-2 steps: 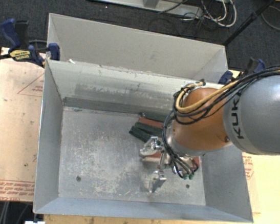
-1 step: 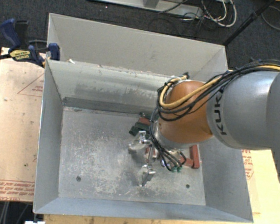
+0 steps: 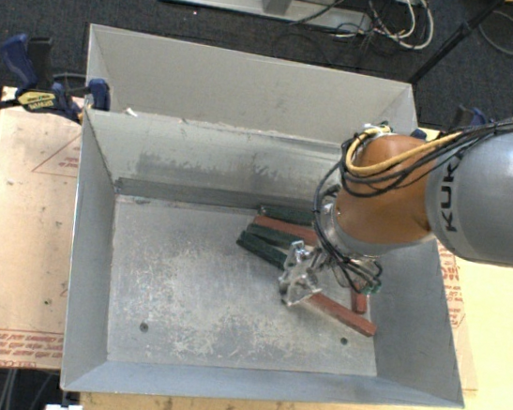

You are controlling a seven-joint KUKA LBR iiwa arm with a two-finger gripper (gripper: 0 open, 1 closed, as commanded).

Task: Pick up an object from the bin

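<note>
Grey metal floor lay bare over most of your bin (image 3: 178, 293), and every loose thing in it rested on that floor, so I judged the pick to be no further than its approach or grasp. The closing, the lift and the carry-out were all left to do.

The few things sat bunched toward three o'clock from the bin's middle:
- A dark green piece (image 3: 262, 244), long and narrow, lay at about ten o'clock from the gripper (image 3: 295, 279).
- An upper brown bar (image 3: 283, 220) lay just beyond it at twelve o'clock, near the foot of the back wall.
- A lower brown bar (image 3: 343, 316) slanted away at about four o'clock from the gripper, its left end just beside or touching the gripper's metal tip.

That lower bar was the likeliest target, though you could not see it gripped.

Your arm (image 3: 499, 200) reached in from three o'clock over the right wall. Its orange cover (image 3: 385, 199) hung above the bin's right half with the cables (image 3: 405, 159) looped over it. The wrist pointed steeply down, setting the gripper low, close to the floor, between the green piece and the lower bar. Whether the gripper was spread or pressed together I cannot tell, since the tip read as one tangle of bright metal.
</note>
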